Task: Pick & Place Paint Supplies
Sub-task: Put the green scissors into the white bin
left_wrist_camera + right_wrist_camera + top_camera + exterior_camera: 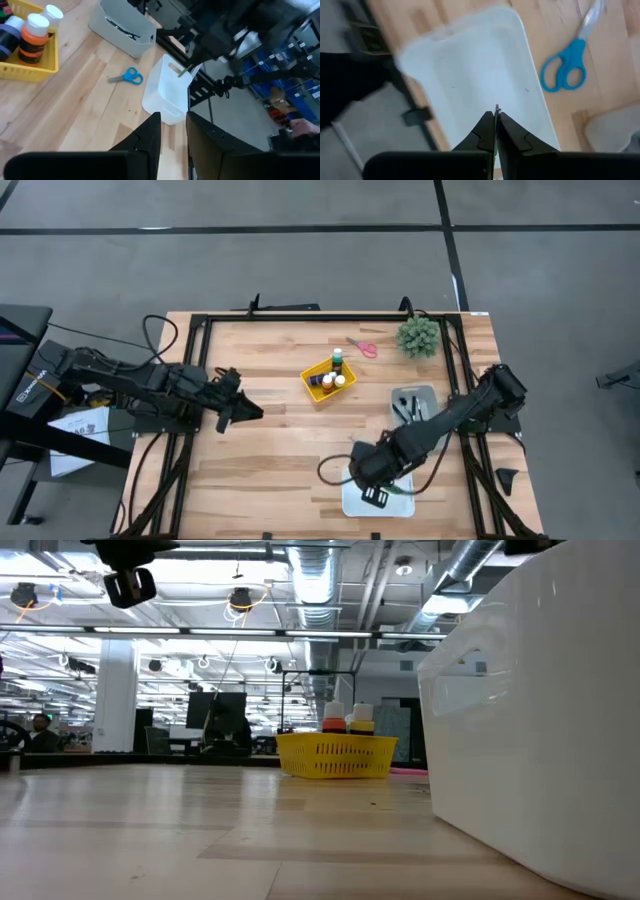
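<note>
R gripper point(496, 116) clenched on thin brush point(183, 73), hanging over white bin point(480, 75), brush axis pointing down into it. Drop lies straight below. L gripper point(173, 131) part open, empty, idle far side. Bottles point(333, 376) in yellow basket point(313, 386).

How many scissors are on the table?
2. The pink scissors lie near the table's far edge, next to the plant. The blue scissors lie beside the white bin; the right arm hides them from above. More could be hidden.
</note>
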Controlling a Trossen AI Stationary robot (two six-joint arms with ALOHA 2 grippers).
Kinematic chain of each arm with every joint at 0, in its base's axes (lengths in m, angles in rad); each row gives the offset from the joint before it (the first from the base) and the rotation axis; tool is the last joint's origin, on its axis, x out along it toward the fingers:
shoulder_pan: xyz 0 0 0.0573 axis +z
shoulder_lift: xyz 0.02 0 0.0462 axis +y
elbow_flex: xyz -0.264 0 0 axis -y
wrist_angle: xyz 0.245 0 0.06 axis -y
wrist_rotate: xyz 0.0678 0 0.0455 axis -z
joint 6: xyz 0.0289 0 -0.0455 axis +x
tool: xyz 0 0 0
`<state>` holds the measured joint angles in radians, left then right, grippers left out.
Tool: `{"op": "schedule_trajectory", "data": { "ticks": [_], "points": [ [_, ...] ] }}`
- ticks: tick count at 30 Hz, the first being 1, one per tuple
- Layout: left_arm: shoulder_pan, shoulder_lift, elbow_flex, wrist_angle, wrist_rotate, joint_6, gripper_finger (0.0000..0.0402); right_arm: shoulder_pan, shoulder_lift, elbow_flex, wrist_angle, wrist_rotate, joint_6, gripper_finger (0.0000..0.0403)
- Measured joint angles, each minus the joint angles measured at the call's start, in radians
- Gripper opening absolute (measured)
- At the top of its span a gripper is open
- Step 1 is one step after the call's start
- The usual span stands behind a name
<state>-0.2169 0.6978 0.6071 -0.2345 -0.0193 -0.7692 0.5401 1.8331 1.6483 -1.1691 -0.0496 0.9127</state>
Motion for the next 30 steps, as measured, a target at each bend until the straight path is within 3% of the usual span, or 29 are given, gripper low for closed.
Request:
{"op": "schedule_trajectory", "data": {
  "ticks": [16, 30],
  "points": [
    [-0.008, 0.037, 0.0, 0.017, 0.0, -0.019, 0.0085, 0.058, 0.152, -0.004, 0.022, 0.062, 0.083, 0.0],
    [-0.008, 0.04, 0.0, 0.018, 0.0, -0.016, 0.0085, 0.069, 0.168, -0.004, 0.007, 0.101, 0.082, 0.0004]
  ]
}}
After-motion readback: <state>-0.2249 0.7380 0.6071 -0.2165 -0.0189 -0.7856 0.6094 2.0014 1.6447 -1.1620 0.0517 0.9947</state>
